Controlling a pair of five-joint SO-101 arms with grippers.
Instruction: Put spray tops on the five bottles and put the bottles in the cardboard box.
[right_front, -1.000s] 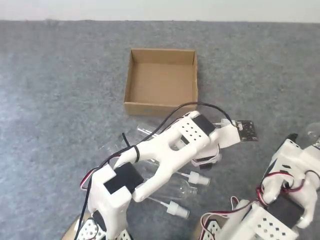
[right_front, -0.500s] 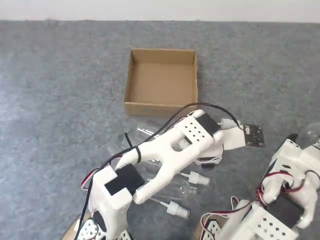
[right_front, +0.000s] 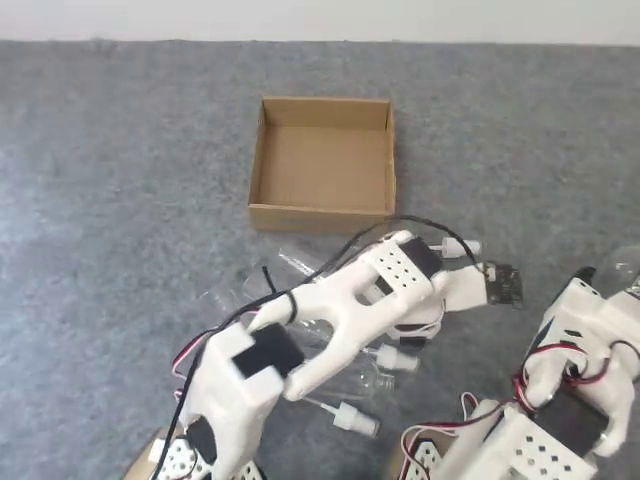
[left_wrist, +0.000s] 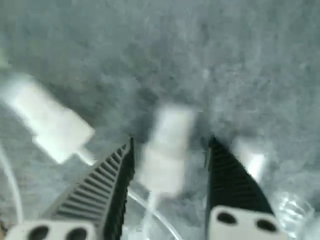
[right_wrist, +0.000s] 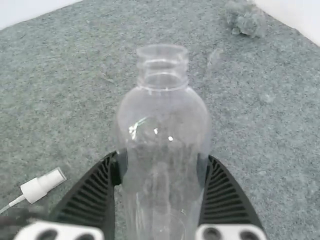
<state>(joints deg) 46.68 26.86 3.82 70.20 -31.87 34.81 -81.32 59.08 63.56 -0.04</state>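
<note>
My left gripper (left_wrist: 171, 145) is open, its two fingers straddling a white spray top (left_wrist: 167, 150) that lies on the grey carpet. Another spray top (left_wrist: 50, 122) lies beside it. From above, the left arm stretches over clear bottles (right_front: 300, 265) and loose spray tops (right_front: 400, 358) just in front of the cardboard box (right_front: 325, 215). My right gripper (right_wrist: 162, 162) is shut on a clear bottle (right_wrist: 162, 125) whose neck (right_wrist: 161, 57) is open and capless. That bottle (right_front: 625, 265) is at the right edge of the high view.
One more spray top (right_front: 355, 418) lies near the left arm's base, and another (right_wrist: 42, 186) on the carpet beside the held bottle. A grey lint clump (right_wrist: 245, 19) sits farther off. Bare carpet lies left and right of the box.
The left gripper has only turned a little over the spray tops. The right arm and its bottle have stayed still.
</note>
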